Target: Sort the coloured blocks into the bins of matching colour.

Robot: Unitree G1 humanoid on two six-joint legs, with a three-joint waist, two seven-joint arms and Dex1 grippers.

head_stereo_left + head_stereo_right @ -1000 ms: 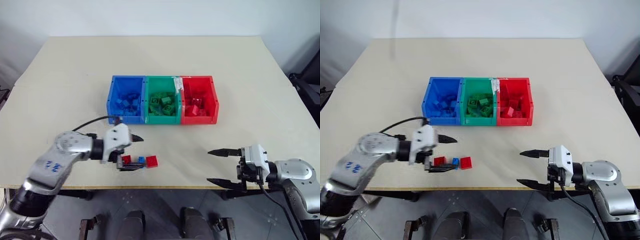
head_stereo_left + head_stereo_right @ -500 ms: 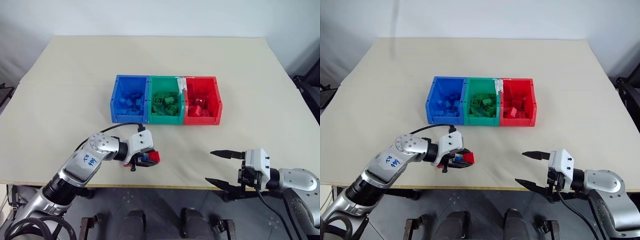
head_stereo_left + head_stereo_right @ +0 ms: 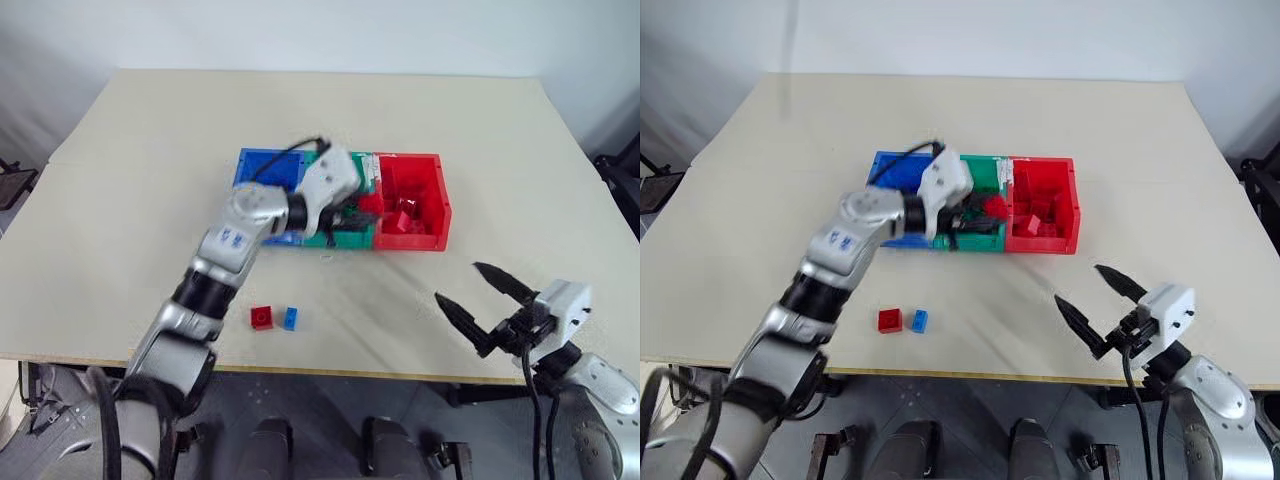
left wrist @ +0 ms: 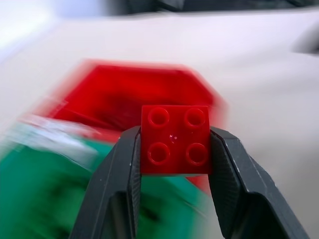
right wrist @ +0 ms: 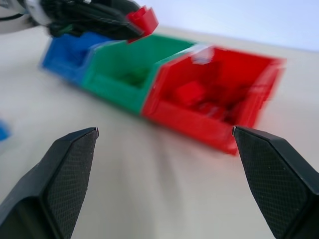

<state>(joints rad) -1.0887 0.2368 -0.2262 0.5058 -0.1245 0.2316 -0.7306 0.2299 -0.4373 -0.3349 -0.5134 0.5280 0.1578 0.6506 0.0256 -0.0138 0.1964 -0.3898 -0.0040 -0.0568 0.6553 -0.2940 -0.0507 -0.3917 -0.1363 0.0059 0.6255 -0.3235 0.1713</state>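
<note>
My left gripper (image 3: 365,207) is shut on a red block (image 4: 175,139), its studs facing the wrist camera. It hangs over the green bin (image 3: 345,239), close to the wall shared with the red bin (image 3: 411,241). The left arm covers part of the blue bin (image 3: 256,165). All three bins hold blocks of their own colour. Two loose blocks lie near the table's front edge: a red block (image 3: 262,317) and a smaller blue block (image 3: 290,319). My right gripper (image 3: 460,282) stands open with nothing in it at the front right, angled towards the bins.
The beige table (image 3: 120,200) has bare surface all around the row of bins. Its front edge (image 3: 330,372) runs just below the loose blocks. A black cable (image 3: 290,150) loops over my left wrist. Dark objects (image 3: 620,170) stand past the table's right edge.
My left arm has lifted a red block off the table front and swung it up and right over the bins. The right gripper has turned, staying open.
</note>
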